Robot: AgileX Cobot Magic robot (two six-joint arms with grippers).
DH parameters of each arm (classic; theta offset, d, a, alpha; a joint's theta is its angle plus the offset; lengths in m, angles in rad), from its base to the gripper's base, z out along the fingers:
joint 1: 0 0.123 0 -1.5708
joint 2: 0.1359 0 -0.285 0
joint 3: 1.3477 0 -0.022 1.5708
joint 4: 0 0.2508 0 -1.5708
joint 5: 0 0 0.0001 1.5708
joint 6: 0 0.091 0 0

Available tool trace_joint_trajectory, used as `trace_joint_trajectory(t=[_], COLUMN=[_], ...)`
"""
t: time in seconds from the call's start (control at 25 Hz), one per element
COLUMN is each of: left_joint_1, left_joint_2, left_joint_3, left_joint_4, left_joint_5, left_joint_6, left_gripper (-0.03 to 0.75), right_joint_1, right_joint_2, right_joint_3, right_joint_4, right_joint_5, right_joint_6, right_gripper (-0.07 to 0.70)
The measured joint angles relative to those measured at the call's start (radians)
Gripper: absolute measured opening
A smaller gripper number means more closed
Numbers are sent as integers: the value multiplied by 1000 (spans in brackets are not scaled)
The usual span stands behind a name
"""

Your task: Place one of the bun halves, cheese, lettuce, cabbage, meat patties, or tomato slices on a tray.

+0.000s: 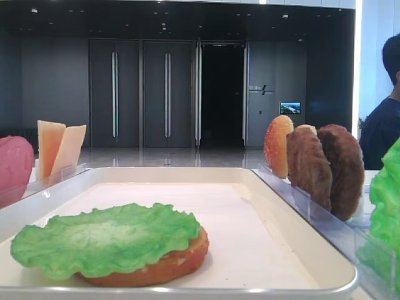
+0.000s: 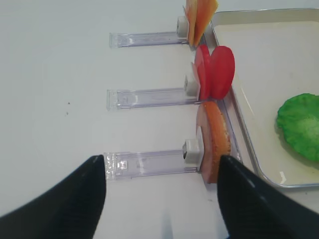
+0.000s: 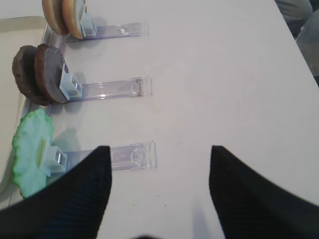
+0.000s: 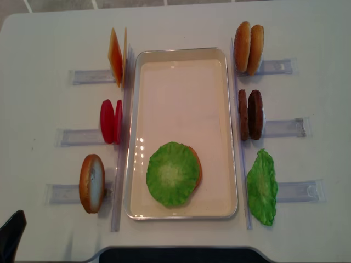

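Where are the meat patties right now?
In the overhead view, the meat patties stand upright in the middle rack on the right of the tray, between the bun halves and the spare lettuce.

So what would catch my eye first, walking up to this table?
Probably the bright green lettuce leaf lying on a bun half near the front of the off-white tray. Next, the food standing on edge in clear racks either side: red tomato slices left, dark meat patties right.
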Motion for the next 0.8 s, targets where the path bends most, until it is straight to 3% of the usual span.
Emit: trace_joint_trajectory(t=[0.24,0.48,0.8], left_joint_1=[0,0,0], left_joint_2=[0,0,0], left_joint_3=[0,0,0], left_joint_4=[0,0,0], left_joint_5=[0,0,0], left_joint_6=[0,0,0], left_gripper=[534,534,534], right_joint_1=[0,0,0], right_joint_2=[-59,-60,-61], right_joint_3=[49,74,85], right_joint_4=[0,-9,-29], right_joint_5=[-1,-62,-85], right_joint_6=[1,6,17], right_gripper=[439,439,432])
